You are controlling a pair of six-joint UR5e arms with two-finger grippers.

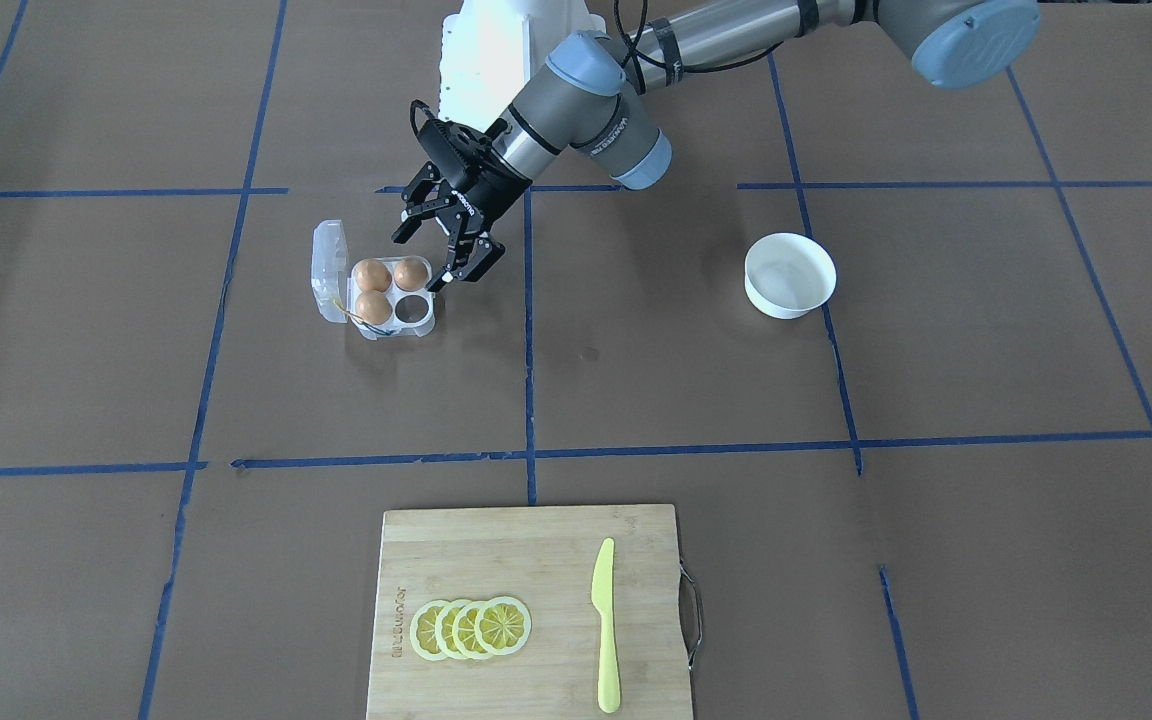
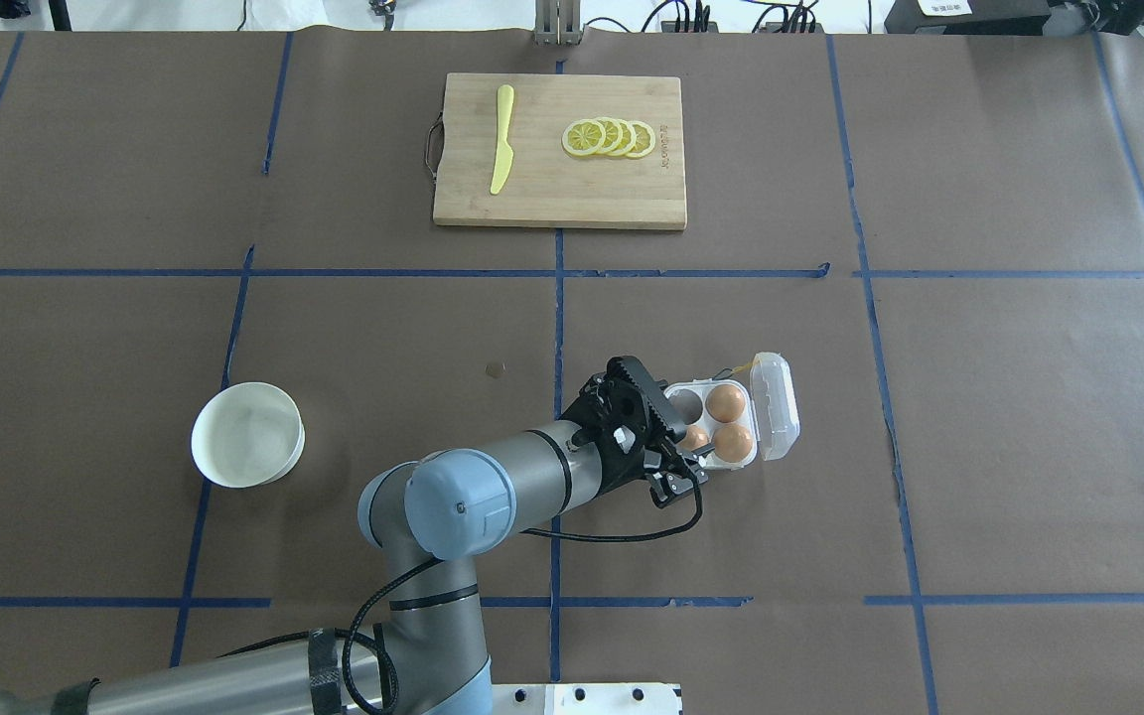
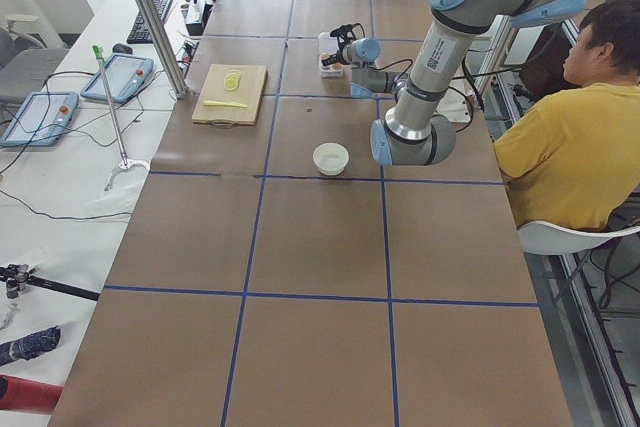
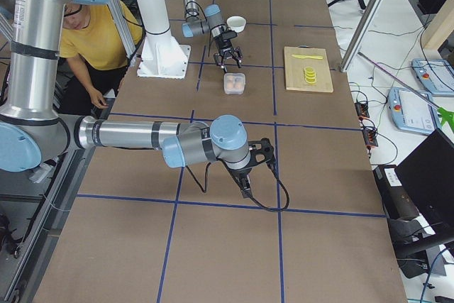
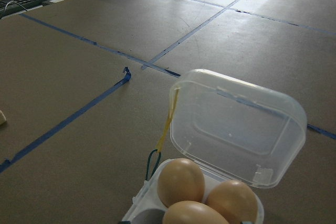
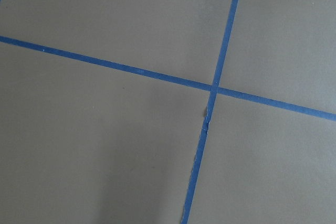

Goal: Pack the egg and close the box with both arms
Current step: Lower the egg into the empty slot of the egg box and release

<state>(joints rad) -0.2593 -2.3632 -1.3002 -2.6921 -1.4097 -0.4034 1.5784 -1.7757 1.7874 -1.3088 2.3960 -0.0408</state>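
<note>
The clear box [image 1: 391,325] sits open with its lid [image 1: 329,268] tipped back. Three tan-brown eggs [image 1: 372,274] fill three cups; one cup [image 1: 414,307] is empty. My left gripper [image 1: 431,256] is open and empty, just above the box's robot-side edge; it also shows in the overhead view [image 2: 686,447]. The left wrist view shows the eggs [image 5: 181,182], the lid [image 5: 236,127] and the yellow string [image 5: 169,119]. My right gripper [image 4: 259,168] shows only in the exterior right view, low over bare table far from the box [image 4: 235,83]; it is open.
A round white bowl [image 1: 789,275] stands on the left arm's side of the table. A wooden cutting board [image 1: 526,560] with lemon slices [image 1: 471,628] and a yellow knife [image 1: 604,620] lies at the far edge. A person in yellow [image 3: 565,137] sits by the robot.
</note>
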